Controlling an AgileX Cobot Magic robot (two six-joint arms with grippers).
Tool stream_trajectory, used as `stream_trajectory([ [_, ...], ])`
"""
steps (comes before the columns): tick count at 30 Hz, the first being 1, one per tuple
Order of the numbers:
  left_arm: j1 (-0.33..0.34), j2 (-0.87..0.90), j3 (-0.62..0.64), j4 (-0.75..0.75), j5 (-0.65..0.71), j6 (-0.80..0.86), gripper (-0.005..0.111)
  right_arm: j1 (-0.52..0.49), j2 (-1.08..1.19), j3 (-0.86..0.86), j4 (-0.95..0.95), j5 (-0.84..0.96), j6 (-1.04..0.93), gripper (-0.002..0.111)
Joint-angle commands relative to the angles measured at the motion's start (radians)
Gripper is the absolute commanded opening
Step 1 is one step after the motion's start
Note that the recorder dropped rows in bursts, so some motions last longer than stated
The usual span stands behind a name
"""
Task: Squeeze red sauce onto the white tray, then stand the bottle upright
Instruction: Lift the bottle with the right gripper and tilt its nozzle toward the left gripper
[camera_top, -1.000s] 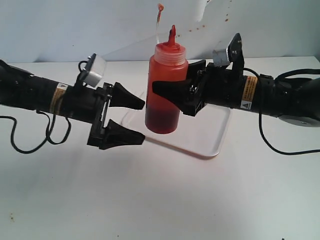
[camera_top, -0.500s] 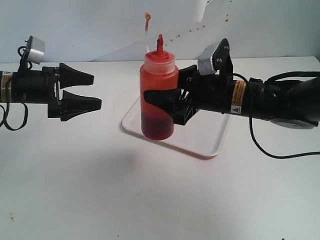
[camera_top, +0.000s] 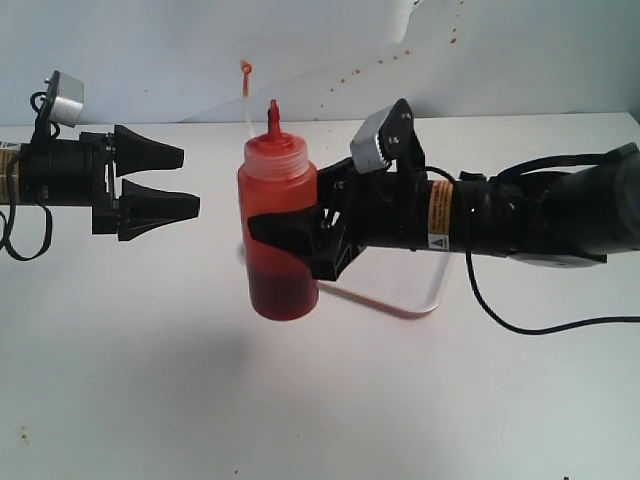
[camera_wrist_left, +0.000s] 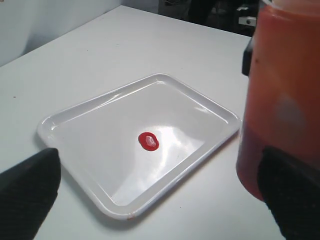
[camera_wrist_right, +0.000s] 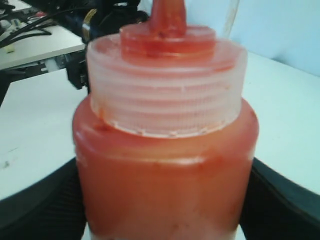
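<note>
A white table (camera_top: 320, 410) is seen from the side, with a pale wall behind it flecked with small red spots (camera_top: 400, 55). Near the middle, the bottle (camera_top: 278, 240) stands upright, its translucent body tinted orange-red, darker toward the base. Its pointed red nozzle (camera_top: 273, 113) aims up, and a thin cap strap (camera_top: 245, 88) rises beside it. The right gripper (camera_top: 300, 238), reaching in from the right, is clenched around the bottle's middle, one black finger across the front and the other behind. The bottle's base hangs clear of the table. The white tray (camera_top: 405, 308) lies flat on the table behind and to the right of the bottle, mostly hidden by that arm. In the left wrist view the bottle is just off one corner of the tray (camera_wrist_left: 75, 107), and a small oval blob of red sauce (camera_wrist_left: 149, 141) sits near the tray's middle. The left gripper (camera_top: 190, 182) hovers well to the left of the bottle, jaws spread and empty, pointing toward it.
</note>
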Motion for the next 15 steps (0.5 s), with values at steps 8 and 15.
stream_trajectory([
  [8,0.002,-0.008,-0.003,-0.017,-0.009,0.001,0.105,0.105,0.032,0.003,-0.082,-0.045,-0.012,0.000],
  [15,0.002,-0.008,-0.003,-0.023,-0.009,0.001,0.105,0.156,0.123,0.003,0.108,-0.163,-0.225,0.000],
])
